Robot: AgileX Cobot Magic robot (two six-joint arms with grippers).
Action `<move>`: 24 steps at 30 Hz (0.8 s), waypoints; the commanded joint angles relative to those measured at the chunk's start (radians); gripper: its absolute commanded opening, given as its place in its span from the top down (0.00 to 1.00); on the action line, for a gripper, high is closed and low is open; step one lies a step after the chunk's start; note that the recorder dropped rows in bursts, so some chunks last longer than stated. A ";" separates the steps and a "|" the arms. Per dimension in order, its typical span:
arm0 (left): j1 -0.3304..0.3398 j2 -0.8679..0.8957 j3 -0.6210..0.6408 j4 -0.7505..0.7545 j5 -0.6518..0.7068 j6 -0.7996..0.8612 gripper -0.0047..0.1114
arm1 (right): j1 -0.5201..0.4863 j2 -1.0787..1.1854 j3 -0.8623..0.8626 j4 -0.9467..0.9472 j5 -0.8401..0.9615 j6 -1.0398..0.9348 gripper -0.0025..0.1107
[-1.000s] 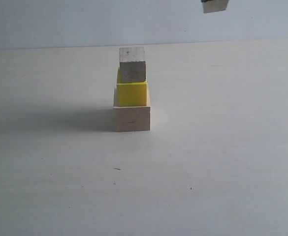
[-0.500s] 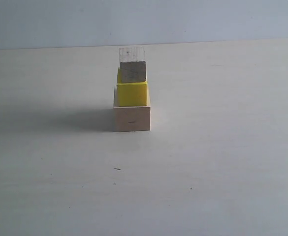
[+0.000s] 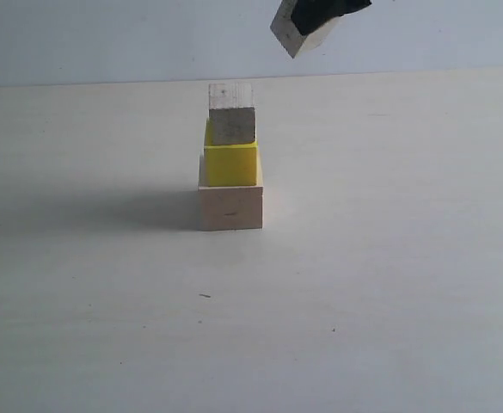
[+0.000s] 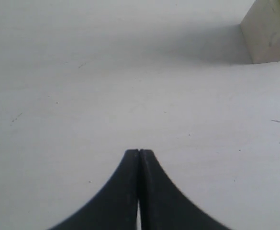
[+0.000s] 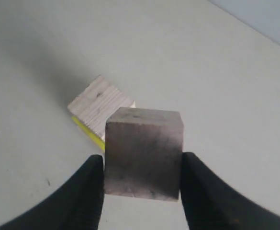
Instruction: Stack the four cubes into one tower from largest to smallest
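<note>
Three cubes stand stacked mid-table: the largest pale wood cube [image 3: 230, 209] at the bottom, the yellow cube [image 3: 230, 164] on it, the small wood cube [image 3: 231, 113] on top. My right gripper [image 3: 317, 15] hangs above and to the right of this tower, shut on the smallest greyish cube [image 3: 294, 34], which is tilted. In the right wrist view the greyish cube [image 5: 143, 153] sits between both fingers of the gripper [image 5: 142, 167], with the small wood cube [image 5: 100, 104] and a yellow edge [image 5: 88, 130] below. My left gripper [image 4: 139, 153] is shut and empty, high over the table, the pale base cube [image 4: 266, 36] beyond it.
The pale table [image 3: 389, 258] spreads wide around the tower, with a few small dark specks [image 3: 205, 295] near the front. A light wall [image 3: 105, 39] runs behind the table's far edge.
The greyish cube in my right gripper left the top of the exterior view, then came back in lower and further left, nearer the tower and tilted. The stack has not moved.
</note>
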 commanded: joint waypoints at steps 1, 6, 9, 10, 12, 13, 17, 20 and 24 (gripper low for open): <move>0.001 -0.005 0.002 -0.015 -0.012 0.000 0.96 | -0.003 -0.007 -0.074 0.040 0.093 0.014 0.98; 0.001 -0.005 0.002 -0.027 -0.010 0.005 0.96 | -0.003 0.015 -0.160 0.049 0.158 0.063 0.98; 0.001 -0.005 0.002 -0.035 -0.008 0.007 0.96 | -0.003 0.052 -0.206 0.049 0.210 0.130 0.98; 0.001 -0.005 0.002 -0.035 -0.005 0.006 0.96 | -0.002 0.064 -0.219 0.049 0.220 0.141 0.98; 0.001 -0.005 0.002 -0.035 -0.005 0.009 0.96 | 0.016 0.094 -0.248 0.028 0.220 0.156 0.98; 0.001 -0.005 0.002 -0.036 -0.005 0.009 0.96 | 0.029 0.109 -0.259 0.017 0.220 0.163 0.98; 0.001 -0.005 0.002 -0.036 -0.005 0.009 0.96 | 0.082 0.170 -0.314 -0.007 0.220 0.219 0.98; 0.001 -0.005 0.002 -0.036 -0.005 0.018 0.96 | 0.116 0.221 -0.369 -0.116 0.220 0.324 0.98; 0.001 -0.005 0.002 -0.036 -0.005 0.026 0.96 | 0.131 0.257 -0.406 -0.170 0.220 0.393 0.98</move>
